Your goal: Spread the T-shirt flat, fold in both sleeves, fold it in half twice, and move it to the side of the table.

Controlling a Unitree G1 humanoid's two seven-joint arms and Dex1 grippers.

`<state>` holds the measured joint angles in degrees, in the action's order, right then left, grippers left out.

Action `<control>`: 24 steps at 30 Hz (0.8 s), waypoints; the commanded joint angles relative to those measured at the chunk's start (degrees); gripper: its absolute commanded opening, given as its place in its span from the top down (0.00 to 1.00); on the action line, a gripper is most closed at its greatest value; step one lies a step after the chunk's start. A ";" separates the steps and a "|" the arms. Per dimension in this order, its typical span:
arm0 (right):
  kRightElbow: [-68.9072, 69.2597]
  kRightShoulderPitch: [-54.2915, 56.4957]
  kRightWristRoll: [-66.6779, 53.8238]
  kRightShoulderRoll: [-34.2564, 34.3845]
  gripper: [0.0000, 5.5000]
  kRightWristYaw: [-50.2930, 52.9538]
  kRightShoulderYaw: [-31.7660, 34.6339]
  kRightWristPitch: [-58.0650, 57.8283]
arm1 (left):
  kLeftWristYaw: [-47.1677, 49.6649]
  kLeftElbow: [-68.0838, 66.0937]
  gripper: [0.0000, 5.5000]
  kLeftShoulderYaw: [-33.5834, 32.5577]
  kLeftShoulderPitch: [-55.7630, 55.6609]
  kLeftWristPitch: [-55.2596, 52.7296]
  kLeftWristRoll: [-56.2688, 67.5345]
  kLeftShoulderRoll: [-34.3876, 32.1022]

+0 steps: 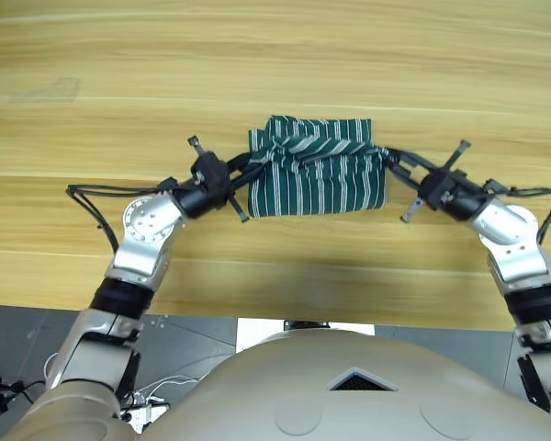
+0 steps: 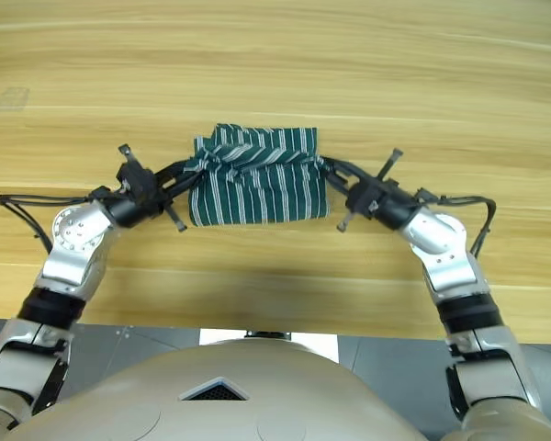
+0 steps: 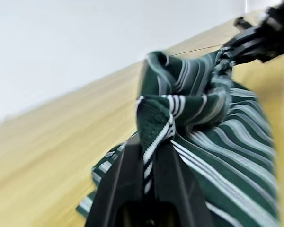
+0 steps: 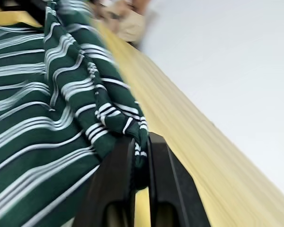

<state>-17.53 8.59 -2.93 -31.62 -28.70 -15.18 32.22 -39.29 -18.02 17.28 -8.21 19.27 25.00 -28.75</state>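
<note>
The left gripper (image 1: 253, 167) and right gripper (image 1: 387, 158) each clamp an opposite edge of the folded striped T-shirt (image 1: 317, 175) mid-way across the table (image 1: 257, 55), where a slipping pinch or uneven pull could undo the folds.

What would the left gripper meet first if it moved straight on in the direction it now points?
The T-shirt: the left gripper is shut on its edge and points across the cloth. Beyond it, probably the right gripper at the opposite edge.
</note>
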 commanded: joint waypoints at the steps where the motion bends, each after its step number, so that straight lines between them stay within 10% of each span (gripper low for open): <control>1: -10.04 6.99 2.41 6.43 0.97 1.89 0.81 -1.87 | -0.03 -10.20 0.99 -4.34 -7.69 -6.28 0.44 6.76; 11: -31.69 19.91 8.63 16.43 0.97 9.02 2.13 -1.57 | 3.57 -30.82 0.99 -10.83 -19.20 -6.82 -7.66 14.87; 24: -51.44 33.79 4.91 23.83 0.55 25.32 14.70 -9.15 | -1.65 -31.46 0.62 -23.40 -12.06 -10.60 -3.91 13.13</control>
<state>-67.59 41.08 2.87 -8.43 -4.34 -1.74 23.88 -39.81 -50.63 -5.17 -22.53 10.17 20.59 -15.07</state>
